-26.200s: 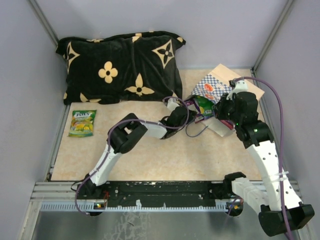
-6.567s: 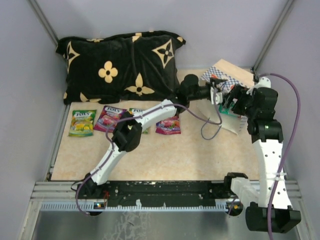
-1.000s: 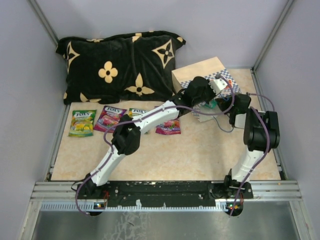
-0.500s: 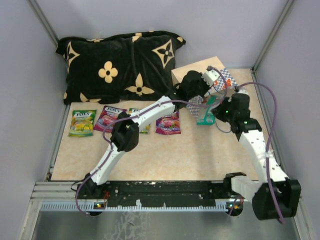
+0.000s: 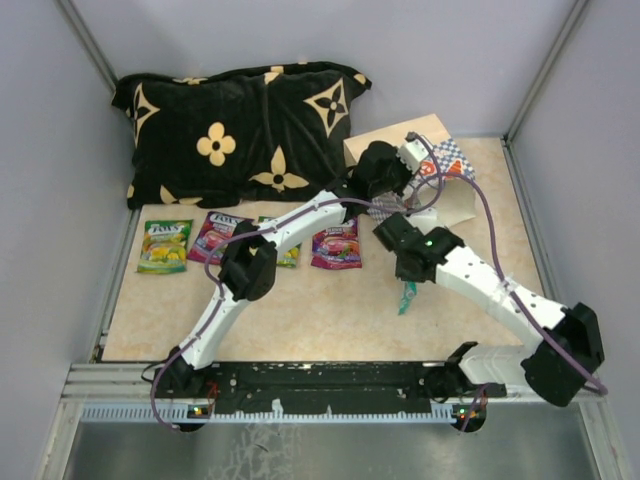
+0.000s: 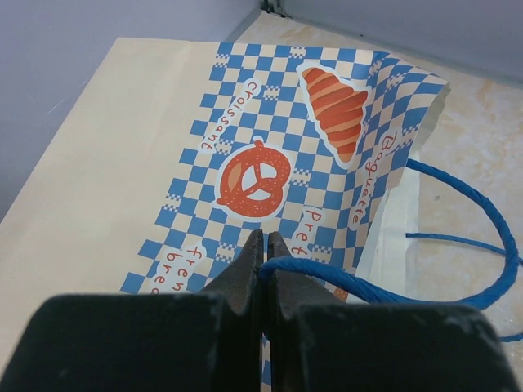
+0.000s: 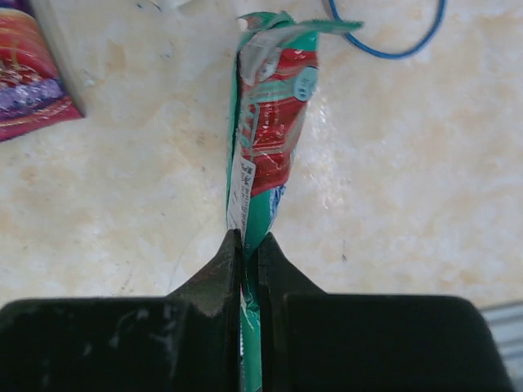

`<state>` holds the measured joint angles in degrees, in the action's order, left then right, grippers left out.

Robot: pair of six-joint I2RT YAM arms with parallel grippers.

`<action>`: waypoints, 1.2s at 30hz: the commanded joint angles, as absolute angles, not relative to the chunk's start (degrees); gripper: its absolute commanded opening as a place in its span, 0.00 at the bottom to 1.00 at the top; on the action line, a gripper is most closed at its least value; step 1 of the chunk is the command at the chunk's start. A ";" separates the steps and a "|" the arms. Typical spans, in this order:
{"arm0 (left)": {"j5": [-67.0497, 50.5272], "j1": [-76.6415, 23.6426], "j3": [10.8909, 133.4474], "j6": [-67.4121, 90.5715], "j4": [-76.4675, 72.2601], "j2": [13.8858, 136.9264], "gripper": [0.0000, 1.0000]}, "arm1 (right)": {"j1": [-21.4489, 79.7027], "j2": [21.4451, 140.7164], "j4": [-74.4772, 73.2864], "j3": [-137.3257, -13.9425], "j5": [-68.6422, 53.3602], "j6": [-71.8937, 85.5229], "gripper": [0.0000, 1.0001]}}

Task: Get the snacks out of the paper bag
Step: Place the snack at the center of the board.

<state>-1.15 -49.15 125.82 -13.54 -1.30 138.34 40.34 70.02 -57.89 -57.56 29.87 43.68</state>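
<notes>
The paper bag (image 6: 270, 155), blue-and-white checkered with a pretzel and a croissant, lies tilted at the back right (image 5: 450, 160). My left gripper (image 6: 263, 237) is shut on its blue cord handle (image 6: 384, 286). My right gripper (image 7: 245, 238) is shut on a teal snack packet (image 7: 274, 122), which hangs edge-on just above the table (image 5: 405, 298), in front of the bag. Other snacks lie in a row at the left: a green one (image 5: 164, 245), a magenta one (image 5: 218, 237), one half hidden by the left arm, and a purple one (image 5: 337, 245).
A black cushion (image 5: 240, 130) with tan flowers fills the back left. Grey walls close in the sides and the back. The second cord loop (image 7: 392, 45) lies on the table beyond the teal packet. A purple cable hangs along the right arm.
My right arm has swung from the bag's mouth toward the front and centre, carrying the teal packet lower over the table. The left gripper keeps hold of the handle.
</notes>
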 commanded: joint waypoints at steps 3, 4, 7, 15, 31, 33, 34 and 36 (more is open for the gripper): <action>-4.15 -47.50 123.81 -11.43 -1.58 133.67 0.00 | 46.75 75.62 -58.29 -62.73 37.42 47.13 0.29; -4.50 -47.32 123.59 -11.09 -1.66 133.54 0.00 | 47.39 75.36 -55.26 -62.29 35.78 46.61 0.37; -4.97 -46.75 123.25 -10.74 -1.76 133.16 0.00 | 47.90 70.96 -42.85 -58.98 25.71 40.89 0.67; -5.76 -45.44 122.14 -10.58 -1.76 132.48 0.00 | 44.27 49.33 -25.85 -46.75 14.72 36.15 0.93; -7.81 -45.35 121.19 -11.05 -1.50 131.67 0.00 | 27.86 71.36 -26.15 -50.48 1.71 18.16 0.79; -7.77 -45.29 121.17 -11.13 -1.19 131.45 0.00 | 28.06 74.82 -25.02 -50.68 2.72 16.95 0.79; -7.68 -45.27 121.17 -11.28 -0.98 131.36 0.00 | 28.30 76.34 -24.65 -50.66 3.64 16.66 0.78; -7.49 -45.18 121.11 -11.49 -0.70 131.28 0.00 | 29.02 79.64 -23.96 -50.24 5.93 16.53 0.77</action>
